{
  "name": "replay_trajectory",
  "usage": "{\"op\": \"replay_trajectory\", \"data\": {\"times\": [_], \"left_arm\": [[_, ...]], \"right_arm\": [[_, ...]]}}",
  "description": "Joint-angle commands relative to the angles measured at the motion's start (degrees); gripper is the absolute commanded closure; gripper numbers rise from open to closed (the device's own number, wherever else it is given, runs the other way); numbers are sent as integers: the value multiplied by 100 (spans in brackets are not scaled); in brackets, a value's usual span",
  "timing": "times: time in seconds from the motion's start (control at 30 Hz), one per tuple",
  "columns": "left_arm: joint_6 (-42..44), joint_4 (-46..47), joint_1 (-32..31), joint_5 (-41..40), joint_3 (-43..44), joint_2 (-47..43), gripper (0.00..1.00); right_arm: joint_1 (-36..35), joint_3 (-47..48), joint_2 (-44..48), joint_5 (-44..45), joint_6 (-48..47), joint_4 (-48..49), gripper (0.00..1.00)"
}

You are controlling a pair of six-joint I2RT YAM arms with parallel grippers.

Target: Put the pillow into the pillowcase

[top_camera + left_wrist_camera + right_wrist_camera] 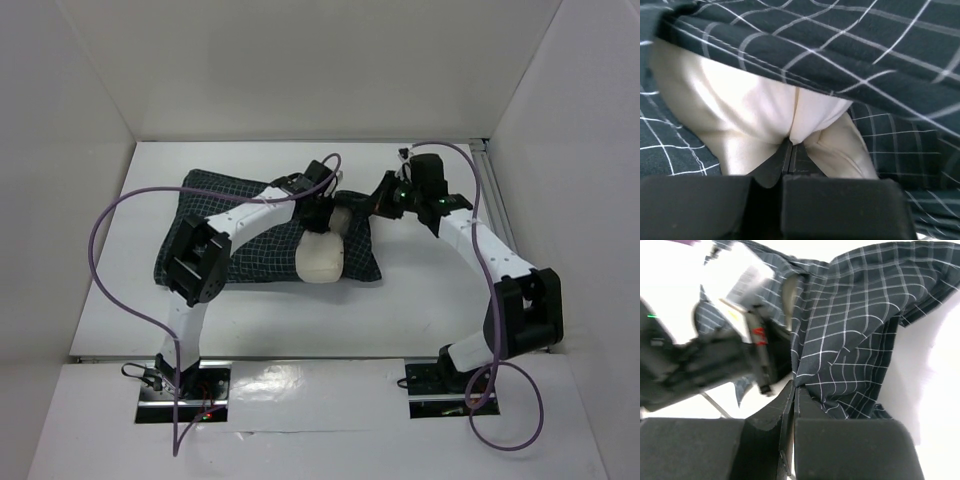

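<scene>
– Pillowcase (265,262) pos?
– Lying on bench (420,300), mid, nearer far edge than near edge.
– Pillow (322,258)?
– Mostly inside the case. Cream end bulges out at its right part, twd near edge.
– L fingers (789,147)?
– Closed, pinching a fold of pillow just under the case hem.
– R fingers (792,390)?
– Closed on checked case fabric.

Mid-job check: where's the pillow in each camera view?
Top external: pillow bulges from the pillowcase mouth, centre.
Left wrist: pillow fills centre-left, under the checked hem.
Right wrist: only a pale sliver, upper centre, probably it.
Shared landmark: the pillowcase's white grid, in all three.
</scene>
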State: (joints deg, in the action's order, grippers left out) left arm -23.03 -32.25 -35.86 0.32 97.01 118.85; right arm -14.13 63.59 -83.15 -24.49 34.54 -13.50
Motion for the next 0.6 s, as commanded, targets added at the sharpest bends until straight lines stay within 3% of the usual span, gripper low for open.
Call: {"op": "replay_trajectory", "data": {"times": [0.0, 0.03, 0.07, 0.1, 0.13, 0.2, 0.23, 0.33, 0.37, 0.57], "left_arm": [[-237, -1399, 96, -260, 106, 104, 100], [-290, -1398, 96, -260, 247, 34, 100], [-351, -1398, 149, -260, 483, 33, 100], [-352, -1398, 149, -182, 598, 33, 100], [-352, -1459, 149, -181, 713, 33, 100], [-238, -1817, 149, -102, 1073, 112, 100], [-237, -2064, 149, -328, 1213, 182, 100], [-132, -2854, -131, -969, 1575, 315, 85], [-184, -3066, -132, -972, 1506, 315, 73], [-298, -2892, -308, -612, -162, -1097, 39]], "right_arm": [[288, 207, 134, 409, -316, 156, 100], [288, 206, -137, 523, -421, -176, 97], [288, 206, -244, 611, -483, -319, 85], [288, 206, -332, 812, -484, -512, 66], [236, 206, -333, 893, -484, -514, 65], [235, -12, -202, 1138, -484, -514, 47], [235, -83, -27, 1209, -484, -575, 47], [235, -320, 316, 1438, -484, -917, 46], [183, -434, 431, 1438, -484, -979, 46], [-20, -1279, 880, 1491, -194, -979, 46]]}}
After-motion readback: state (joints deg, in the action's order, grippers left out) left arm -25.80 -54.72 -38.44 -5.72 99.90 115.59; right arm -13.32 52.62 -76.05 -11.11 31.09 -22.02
